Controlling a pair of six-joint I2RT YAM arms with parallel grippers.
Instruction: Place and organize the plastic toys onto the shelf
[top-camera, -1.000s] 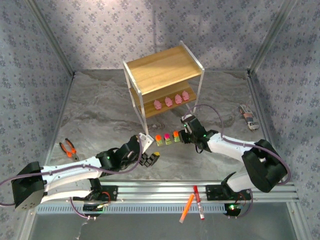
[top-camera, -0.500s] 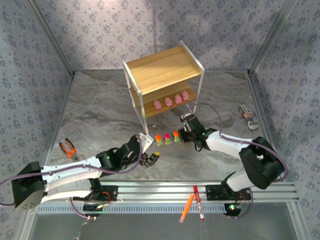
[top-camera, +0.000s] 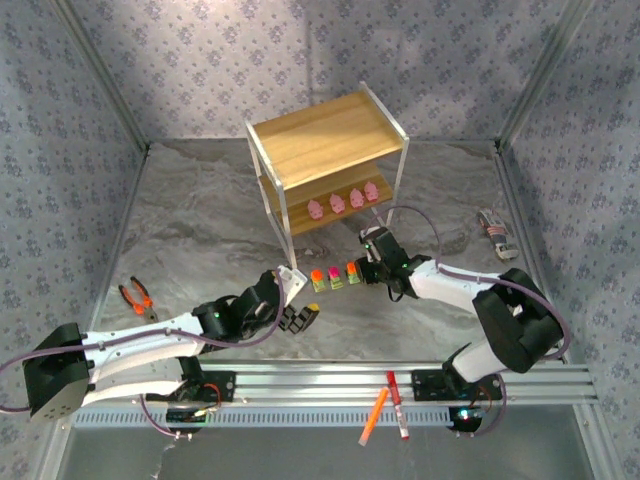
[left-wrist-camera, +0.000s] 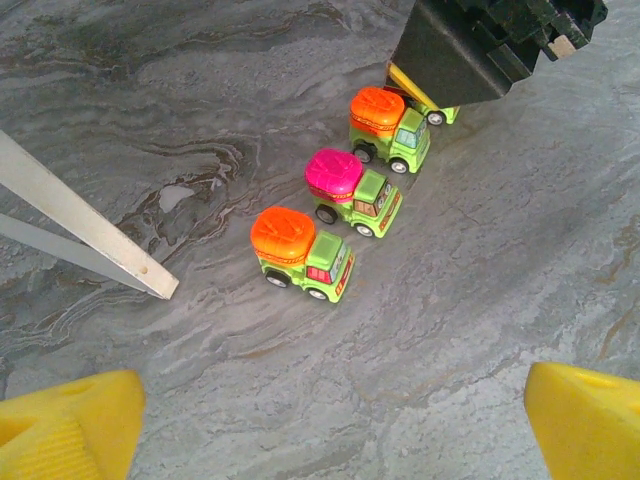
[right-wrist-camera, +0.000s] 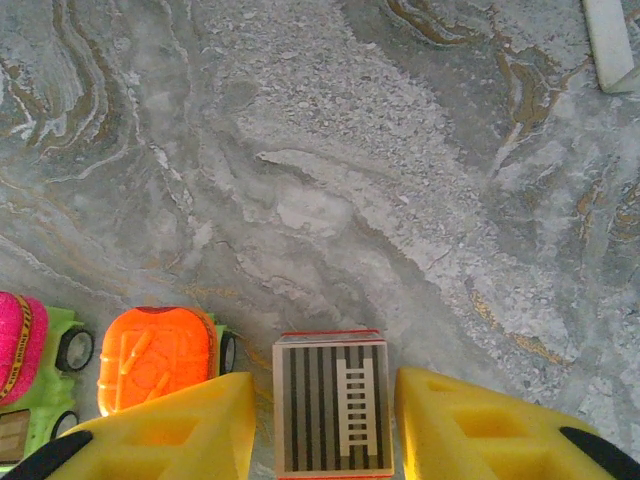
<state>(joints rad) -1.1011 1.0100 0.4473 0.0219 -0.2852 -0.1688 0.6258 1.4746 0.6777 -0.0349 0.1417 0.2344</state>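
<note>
The shelf (top-camera: 325, 140) stands at the back middle, with four pink pigs (top-camera: 345, 201) in a row on its lower board. Three yellow-green trucks are lined up on the table in front of it: orange-topped (left-wrist-camera: 300, 252), pink-topped (left-wrist-camera: 352, 190) and orange-topped (left-wrist-camera: 390, 128). A grey-topped truck (right-wrist-camera: 332, 415) with a ladder print sits at the right end of the row. My right gripper (right-wrist-camera: 322, 400) straddles it, open, with a thin gap at each yellow finger (right-wrist-camera: 190, 430). My left gripper (left-wrist-camera: 330, 410) hovers open near the row's left end, with nothing between its fingers.
Orange-handled pliers (top-camera: 137, 297) lie at the left. An orange pen (top-camera: 375, 415) and a red pen (top-camera: 397, 405) rest on the front rail. A small grey object (top-camera: 497, 235) lies at the right. The shelf's white leg (left-wrist-camera: 80, 225) stands just left of the trucks.
The right arm's elbow has shifted slightly left while its gripper stays over the grey-topped truck, jaws narrowing a little. The left arm has not moved.
</note>
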